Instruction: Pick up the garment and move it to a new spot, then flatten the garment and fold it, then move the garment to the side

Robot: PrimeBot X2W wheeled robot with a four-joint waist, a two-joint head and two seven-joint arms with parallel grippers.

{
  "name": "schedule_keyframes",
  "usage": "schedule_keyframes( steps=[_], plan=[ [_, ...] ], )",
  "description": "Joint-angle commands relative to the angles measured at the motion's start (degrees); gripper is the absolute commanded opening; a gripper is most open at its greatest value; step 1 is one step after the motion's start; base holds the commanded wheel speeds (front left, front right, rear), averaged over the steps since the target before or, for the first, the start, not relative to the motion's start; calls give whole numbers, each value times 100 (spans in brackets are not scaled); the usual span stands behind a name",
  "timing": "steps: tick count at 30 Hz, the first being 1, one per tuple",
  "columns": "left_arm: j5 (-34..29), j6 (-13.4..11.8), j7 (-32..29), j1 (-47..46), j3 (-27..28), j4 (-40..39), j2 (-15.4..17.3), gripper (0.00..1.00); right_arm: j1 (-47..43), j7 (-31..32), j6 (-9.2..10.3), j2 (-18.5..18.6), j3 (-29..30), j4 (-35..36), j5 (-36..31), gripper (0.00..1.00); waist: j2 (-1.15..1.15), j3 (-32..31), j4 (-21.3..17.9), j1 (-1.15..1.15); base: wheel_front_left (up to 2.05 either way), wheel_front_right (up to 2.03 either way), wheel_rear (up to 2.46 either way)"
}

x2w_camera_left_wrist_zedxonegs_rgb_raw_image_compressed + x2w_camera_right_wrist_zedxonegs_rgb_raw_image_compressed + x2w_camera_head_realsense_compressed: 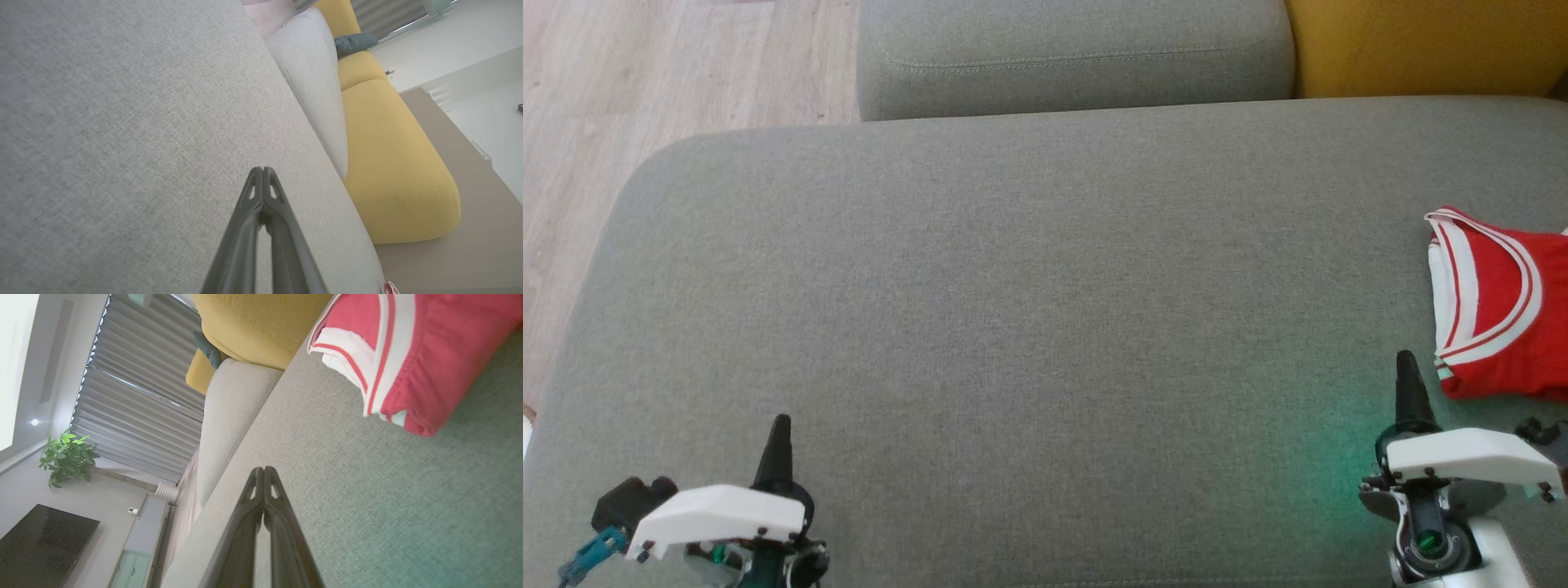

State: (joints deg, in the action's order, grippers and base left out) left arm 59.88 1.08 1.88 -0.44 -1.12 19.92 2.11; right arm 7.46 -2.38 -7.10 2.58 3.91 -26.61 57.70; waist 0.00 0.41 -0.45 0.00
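Note:
The garment is red with white trim, folded, lying at the far right of the grey sofa seat; the right wrist view has it at its upper right. My right gripper is shut and empty, its tips a short way to the left of the garment's near edge, apart from it. In its own view the fingertips meet above bare cushion. My left gripper rests shut and empty at the lower left, tips together over the seat.
A grey cushion stands behind the seat and a yellow one beside it at the back right. Wooden floor lies past the seat's left edge. A plant, blinds and a dark screen appear in the room beyond.

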Motion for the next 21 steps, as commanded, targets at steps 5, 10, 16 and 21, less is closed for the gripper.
schedule_keyframes(
  steps=[5, 10, 16, 21],
  plan=[
    [419, 108, -108, -374, 219, -264, 55, 0, 73, 142, -25, 27, -26, 338, 459, 0, 0, -3, 5, 0, 0, 0, 0],
    [737, 169, -191, -397, 280, -300, 57, 0, 50, 226, -26, 27, 7, 443, 797, 0, 0, -5, 9, 0, 0, 0, 0],
    [1119, 241, -289, -424, 354, -344, 60, 0, 23, 327, -28, 28, 46, 568, 1203, 0, 0, -8, 15, 0, 0, 0, 0],
    [1437, 301, -372, -447, 416, -380, 63, 0, 0, 412, -30, 28, 78, 672, 1541, 0, 0, -10, 19, 0, 0, 0, 0]
  ],
)
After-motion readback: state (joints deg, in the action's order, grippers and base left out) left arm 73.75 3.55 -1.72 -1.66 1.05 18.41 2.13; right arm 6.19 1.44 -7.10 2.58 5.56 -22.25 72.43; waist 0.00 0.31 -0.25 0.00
